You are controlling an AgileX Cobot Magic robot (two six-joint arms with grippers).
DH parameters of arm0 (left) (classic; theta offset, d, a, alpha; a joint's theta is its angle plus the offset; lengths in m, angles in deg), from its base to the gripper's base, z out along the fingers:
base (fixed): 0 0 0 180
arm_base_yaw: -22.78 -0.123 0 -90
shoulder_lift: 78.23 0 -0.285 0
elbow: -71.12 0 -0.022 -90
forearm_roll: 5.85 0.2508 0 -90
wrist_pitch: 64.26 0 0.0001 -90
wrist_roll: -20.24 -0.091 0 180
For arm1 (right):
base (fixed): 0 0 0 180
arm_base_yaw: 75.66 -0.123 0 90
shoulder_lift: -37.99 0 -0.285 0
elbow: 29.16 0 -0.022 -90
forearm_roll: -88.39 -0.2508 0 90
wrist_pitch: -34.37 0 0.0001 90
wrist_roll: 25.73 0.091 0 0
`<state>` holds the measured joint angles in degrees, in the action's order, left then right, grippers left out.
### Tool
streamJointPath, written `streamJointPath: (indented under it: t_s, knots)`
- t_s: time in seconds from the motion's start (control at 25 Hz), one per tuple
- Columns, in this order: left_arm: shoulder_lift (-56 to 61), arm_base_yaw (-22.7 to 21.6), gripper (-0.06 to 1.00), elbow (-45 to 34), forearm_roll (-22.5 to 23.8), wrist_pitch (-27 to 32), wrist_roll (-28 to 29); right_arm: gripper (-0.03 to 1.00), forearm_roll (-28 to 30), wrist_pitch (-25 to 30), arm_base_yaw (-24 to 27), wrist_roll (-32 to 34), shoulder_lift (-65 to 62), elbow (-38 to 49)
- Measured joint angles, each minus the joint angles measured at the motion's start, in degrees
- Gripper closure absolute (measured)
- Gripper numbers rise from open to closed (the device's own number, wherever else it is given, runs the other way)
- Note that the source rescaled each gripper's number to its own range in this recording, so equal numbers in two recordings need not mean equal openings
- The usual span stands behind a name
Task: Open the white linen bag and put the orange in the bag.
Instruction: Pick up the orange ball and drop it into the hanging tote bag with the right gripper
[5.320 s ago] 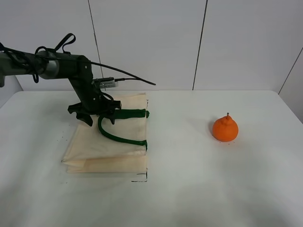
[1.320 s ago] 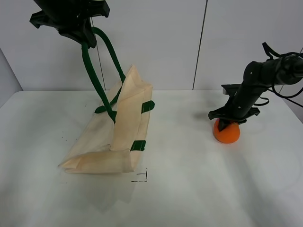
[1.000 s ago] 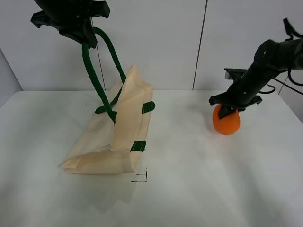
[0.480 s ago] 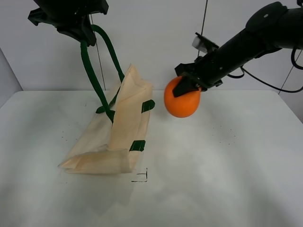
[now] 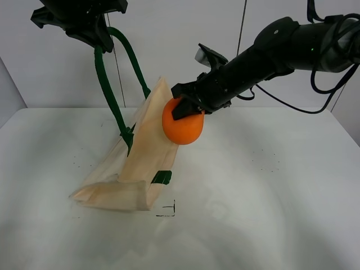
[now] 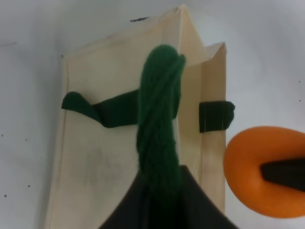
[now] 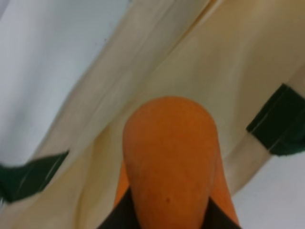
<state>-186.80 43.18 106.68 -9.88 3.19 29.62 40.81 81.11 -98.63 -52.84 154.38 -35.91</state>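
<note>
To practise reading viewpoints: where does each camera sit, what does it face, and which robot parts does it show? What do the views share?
Exterior high: high in front of the table, facing the wall; both arms show, left gripper holding up the green strap, right gripper holding the orange.
Left wrist: on the left arm, looking down the strap onto the white linen bag; its gripper's dark base shows.
Right wrist: on the right arm, facing the bag past the orange; dark gripper tips show.
Shared: bag and orange.
</note>
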Motion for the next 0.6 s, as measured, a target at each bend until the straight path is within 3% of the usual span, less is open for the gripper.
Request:
streamJointPath:
  t_s: [0.32, 0.6]
  knots:
    - [0.00, 0.00, 0.94, 0.00, 0.00, -0.05, 0.00, 0.95, -11.71, -2.09, 0.00, -7.05, 6.05, 0.00]
    - [0.00, 0.00, 0.94, 0.00, 0.00, -0.22, 0.00, 0.95, -11.93, -7.59, -3.63, -9.02, 7.36, 0.05]
